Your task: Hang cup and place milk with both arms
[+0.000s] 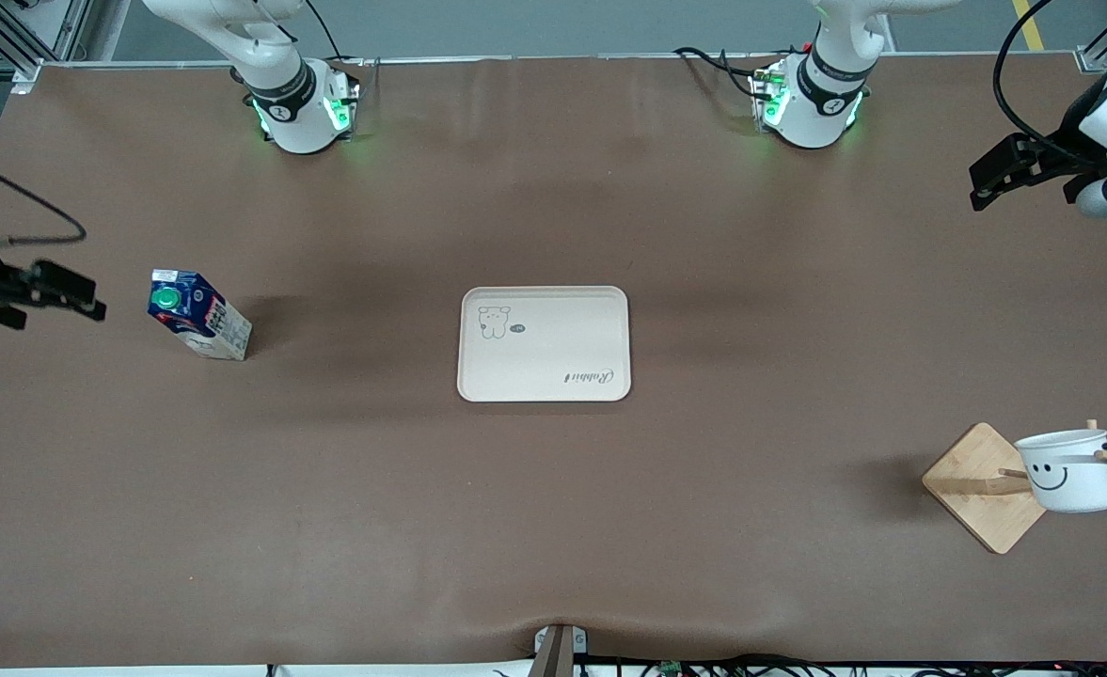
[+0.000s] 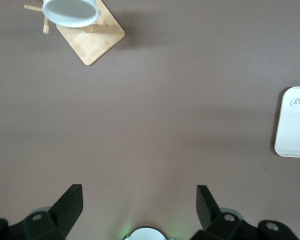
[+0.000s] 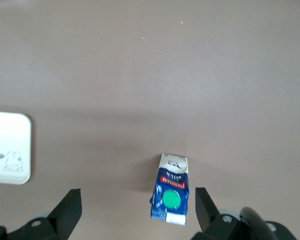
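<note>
The cup (image 1: 1070, 470), white with a smiley face, hangs by its black handle on a peg of a wooden rack (image 1: 972, 484) at the left arm's end of the table. It also shows in the left wrist view (image 2: 71, 12). The milk (image 1: 197, 315) stands on the table toward the right arm's end. My right gripper (image 1: 90, 296) is open in the air beside the milk. In the right wrist view the milk (image 3: 171, 192) shows between the open fingers, lower down, with the gripper (image 3: 137, 207) apart from it. My left gripper (image 1: 984, 186) is open and empty (image 2: 139, 202), high over bare table.
A cream tray (image 1: 544, 343) with a small bear drawing lies at the middle of the table, with nothing on it. It shows at the edge of the left wrist view (image 2: 295, 122) and the right wrist view (image 3: 9, 147). The table is covered in brown.
</note>
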You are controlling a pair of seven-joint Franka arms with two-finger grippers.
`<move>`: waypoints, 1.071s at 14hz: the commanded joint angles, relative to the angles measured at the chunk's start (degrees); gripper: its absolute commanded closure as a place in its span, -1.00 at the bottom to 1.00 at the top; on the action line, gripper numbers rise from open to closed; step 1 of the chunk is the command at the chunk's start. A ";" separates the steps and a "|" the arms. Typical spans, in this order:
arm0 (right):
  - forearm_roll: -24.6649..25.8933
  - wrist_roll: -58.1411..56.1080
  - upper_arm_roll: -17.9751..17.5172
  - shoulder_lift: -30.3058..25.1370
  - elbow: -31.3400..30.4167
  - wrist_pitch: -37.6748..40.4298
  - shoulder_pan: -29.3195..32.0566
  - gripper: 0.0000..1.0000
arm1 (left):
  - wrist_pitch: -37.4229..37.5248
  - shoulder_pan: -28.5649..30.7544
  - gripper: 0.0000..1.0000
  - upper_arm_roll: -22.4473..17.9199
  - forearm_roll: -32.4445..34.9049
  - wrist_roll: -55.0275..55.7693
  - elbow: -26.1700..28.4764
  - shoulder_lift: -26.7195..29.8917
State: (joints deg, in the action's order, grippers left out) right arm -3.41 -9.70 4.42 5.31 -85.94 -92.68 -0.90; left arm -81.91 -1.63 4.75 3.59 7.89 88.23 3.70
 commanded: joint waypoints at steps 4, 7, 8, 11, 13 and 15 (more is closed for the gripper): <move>0.94 -2.25 0.59 -7.77 -5.82 1.97 0.11 -1.00 | -0.45 0.05 -1.00 -0.45 -0.78 -0.42 0.54 1.05; 2.61 -2.25 0.59 -7.51 -5.21 2.15 0.02 -1.00 | -0.45 0.05 -1.00 -0.45 -1.30 -0.68 0.54 1.05; 2.62 -2.25 0.59 -7.42 -5.21 2.15 0.02 -1.00 | -0.36 0.14 -1.00 -0.45 -2.26 -0.68 0.63 1.05; 2.62 -2.16 0.50 -7.42 -5.12 3.11 0.02 -1.00 | -0.18 0.14 -1.00 -0.54 -2.62 -1.03 0.54 0.88; 2.62 -2.25 0.50 -7.42 -5.03 4.09 -0.07 -1.00 | -0.18 0.14 -1.00 -0.54 -2.54 -1.12 0.45 0.79; 2.53 -2.07 0.50 -6.20 -2.76 4.26 0.02 -1.00 | -0.18 0.14 -1.00 -0.54 -2.54 -1.12 0.37 0.88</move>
State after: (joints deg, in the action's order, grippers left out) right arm -1.63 -11.18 5.11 -1.11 -90.07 -89.05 -1.07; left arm -81.91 -1.55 4.64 2.06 7.89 88.24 3.70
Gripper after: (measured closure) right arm 0.000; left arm 0.000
